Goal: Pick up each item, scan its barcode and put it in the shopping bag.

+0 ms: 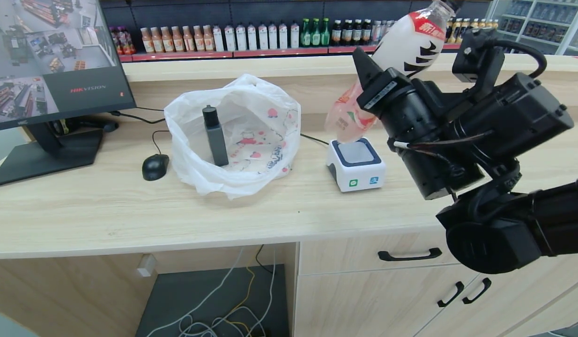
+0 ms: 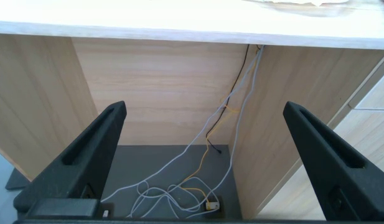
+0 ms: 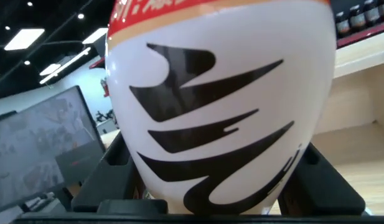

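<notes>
Counter (image 1: 106, 206): pale wood, running wide under both arms. A shelf of bottles (image 1: 251, 36) is lining the wall behind it.

Right gripper (image 1: 366, 86) is pinching the drink bottle (image 1: 413, 44) around its middle and holding it tilted. The bottle's pink lower end is hanging just over the scanner (image 1: 356, 164), directly beneath the gripper.

The shopping bag (image 1: 195, 159) is sitting to this gripper's left, mouth open, with a dark bottle (image 1: 215, 138) standing upright inside.

Left gripper (image 2: 204, 109) is hovering in front of the counter edge, fingers spread wide, with cables (image 2: 179, 193) lying beyond it.

The bottle's cap is being cut off by the frame. Its barcode cannot be made out.

A strip of wood is showing between bag and scanner, and a broader band is running to the front edge.
</notes>
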Available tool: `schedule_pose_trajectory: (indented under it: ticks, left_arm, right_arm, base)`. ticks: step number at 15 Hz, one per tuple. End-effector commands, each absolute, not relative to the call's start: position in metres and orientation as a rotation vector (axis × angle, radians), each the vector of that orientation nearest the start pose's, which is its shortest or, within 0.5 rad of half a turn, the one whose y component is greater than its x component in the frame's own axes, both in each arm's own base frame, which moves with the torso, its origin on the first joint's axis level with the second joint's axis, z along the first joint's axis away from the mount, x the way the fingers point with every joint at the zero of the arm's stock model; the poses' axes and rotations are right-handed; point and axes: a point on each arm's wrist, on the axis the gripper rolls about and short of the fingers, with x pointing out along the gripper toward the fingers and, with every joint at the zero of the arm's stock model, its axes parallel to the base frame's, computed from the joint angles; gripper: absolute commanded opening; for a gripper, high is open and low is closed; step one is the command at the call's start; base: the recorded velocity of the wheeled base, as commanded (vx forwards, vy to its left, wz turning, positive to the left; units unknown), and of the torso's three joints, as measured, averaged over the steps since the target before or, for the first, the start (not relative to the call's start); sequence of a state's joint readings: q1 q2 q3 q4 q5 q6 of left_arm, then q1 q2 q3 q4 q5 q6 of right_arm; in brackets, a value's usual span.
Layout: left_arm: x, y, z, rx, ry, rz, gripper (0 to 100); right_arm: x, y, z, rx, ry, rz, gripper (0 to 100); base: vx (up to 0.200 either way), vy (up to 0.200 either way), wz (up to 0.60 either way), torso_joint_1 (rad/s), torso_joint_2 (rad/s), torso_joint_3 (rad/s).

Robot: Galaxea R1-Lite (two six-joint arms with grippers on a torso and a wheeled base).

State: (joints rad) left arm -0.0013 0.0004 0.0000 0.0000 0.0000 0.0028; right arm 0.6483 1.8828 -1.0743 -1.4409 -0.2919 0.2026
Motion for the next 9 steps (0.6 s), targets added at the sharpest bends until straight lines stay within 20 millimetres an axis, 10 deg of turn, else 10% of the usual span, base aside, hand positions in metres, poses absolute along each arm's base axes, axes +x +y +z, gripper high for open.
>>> schedule_pose_trajectory:
  ticks: [1, 9]
  left_arm:
    - [-0.023, 0.000, 0.075, 0.003, 0.000, 0.000, 100]
    - [-0.023, 0.000, 0.075, 0.005, 0.000, -0.002, 100]
  right_arm:
    - [0.286, 0.210, 0.253, 0.399, -0.516, 0.403, 0]
    - [0.286, 0.194, 0.253, 0.162, -0.610, 0.435, 0]
  base:
    - [0.000, 0.000, 0.00, 0.000, 0.00, 0.000]
    - [0.000, 0.000, 0.00, 0.000, 0.00, 0.000]
